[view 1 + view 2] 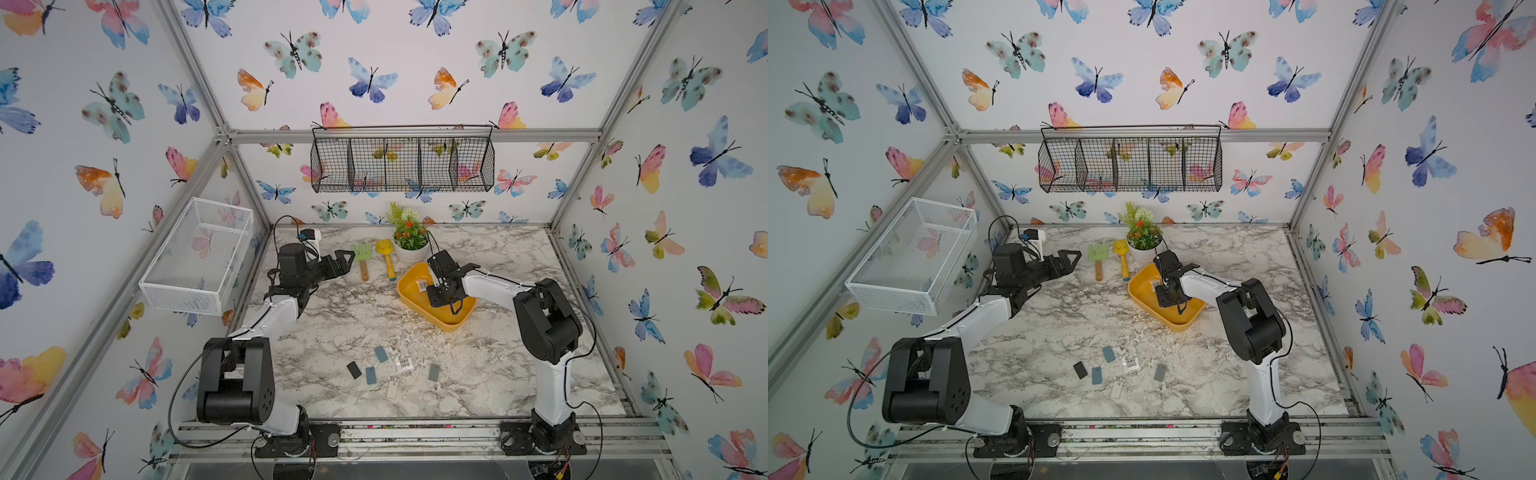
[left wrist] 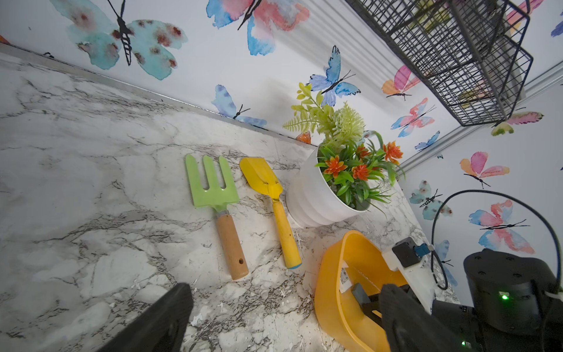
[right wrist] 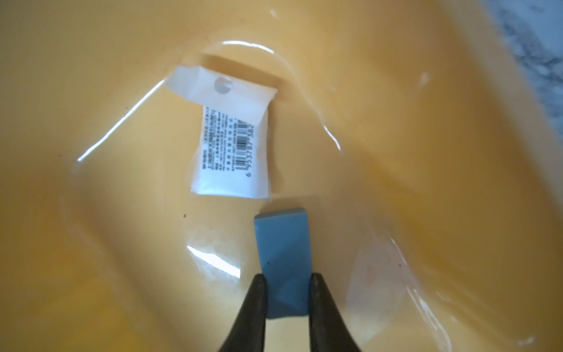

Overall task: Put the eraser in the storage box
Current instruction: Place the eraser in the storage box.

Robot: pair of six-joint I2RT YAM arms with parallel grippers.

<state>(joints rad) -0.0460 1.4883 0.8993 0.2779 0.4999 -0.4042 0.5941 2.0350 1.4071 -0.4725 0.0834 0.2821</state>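
Observation:
The yellow storage box (image 1: 446, 322) (image 1: 1177, 325) lies on the marble table, right of centre. My right gripper (image 3: 288, 279) (image 1: 440, 297) reaches down inside it, shut on a blue-grey eraser (image 3: 281, 243) by its long sides. The same eraser (image 2: 359, 293) shows in the left wrist view, low within the box wall (image 2: 332, 292). A white barcoded packet (image 3: 234, 143) rests on the box floor just beyond it. My left gripper (image 1: 347, 259) (image 2: 286, 292) hovers open and holds nothing, over the table left of the box. Several more erasers (image 1: 381, 354) lie scattered near the table's front.
A green toy rake (image 1: 362, 255), a yellow toy shovel (image 1: 386, 255) and a white flower pot (image 1: 410, 249) stand behind the box. A white mesh basket (image 1: 199, 257) hangs on the left wall. A black wire basket (image 1: 403, 162) hangs on the back wall.

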